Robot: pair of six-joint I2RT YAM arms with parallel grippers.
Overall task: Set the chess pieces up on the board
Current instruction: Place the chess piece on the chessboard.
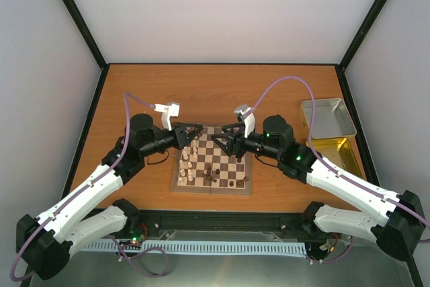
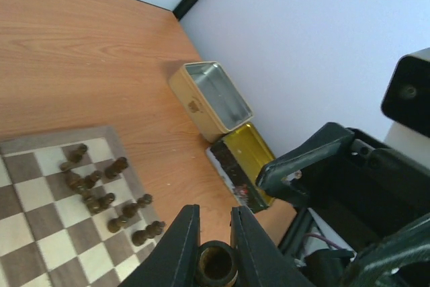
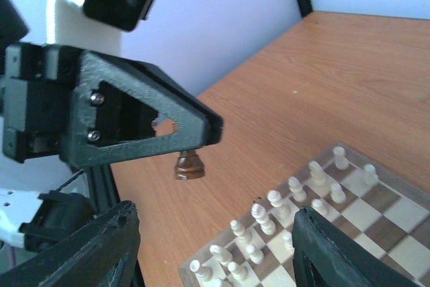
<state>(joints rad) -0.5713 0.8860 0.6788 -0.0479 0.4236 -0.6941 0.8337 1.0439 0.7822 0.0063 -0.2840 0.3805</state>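
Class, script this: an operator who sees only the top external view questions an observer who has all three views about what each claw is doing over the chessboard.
Operator: From above, both claws meet over the far edge of the small square wooden chessboard. Is the left claw carrying anything?
Observer: Yes. The right wrist view shows it shut on a small dark brown wooden chess piece, which hangs beneath its fingers.
Operator: And the right claw, is it gripping that piece too?
Observer: No. Its own wrist view shows its fingers wide apart with nothing between them, and the piece sits away from them, up by the left claw.
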